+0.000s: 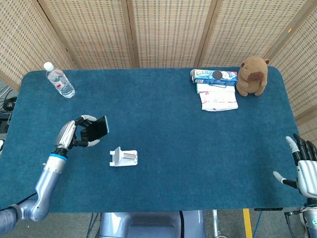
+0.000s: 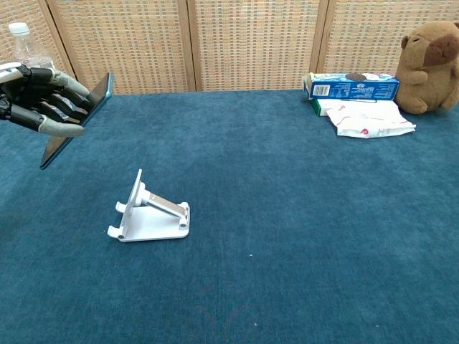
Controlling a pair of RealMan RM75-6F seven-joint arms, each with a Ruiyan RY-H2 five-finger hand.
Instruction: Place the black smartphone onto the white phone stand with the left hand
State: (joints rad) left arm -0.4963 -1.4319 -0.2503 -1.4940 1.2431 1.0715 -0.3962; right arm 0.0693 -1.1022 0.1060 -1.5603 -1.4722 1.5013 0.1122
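The left hand [image 2: 39, 107] holds the phone [image 2: 75, 120] up in the air, off the table [image 1: 173, 148]. Its fingers [image 2: 61, 100] wrap around the phone's edges, so the phone cannot slip out. The phone is tipped, with its top end higher than its low end. That tilt looks a lot like the lean of the stand's back plate, so I think the hand holds it this way to make it easy to slide onto the stand [image 2: 149, 213]. The stand sits on the table below the phone and a bit toward the middle, apart from it. Its back plate leans up and small lips stick out at the bottom, made to catch the phone's low edge. The phone is not on it yet, so the job seems about half done. The right hand [image 1: 304, 168] waits at the right edge of the table, fingers spread, holding nothing. It is out of the way because this job is for the left hand only.
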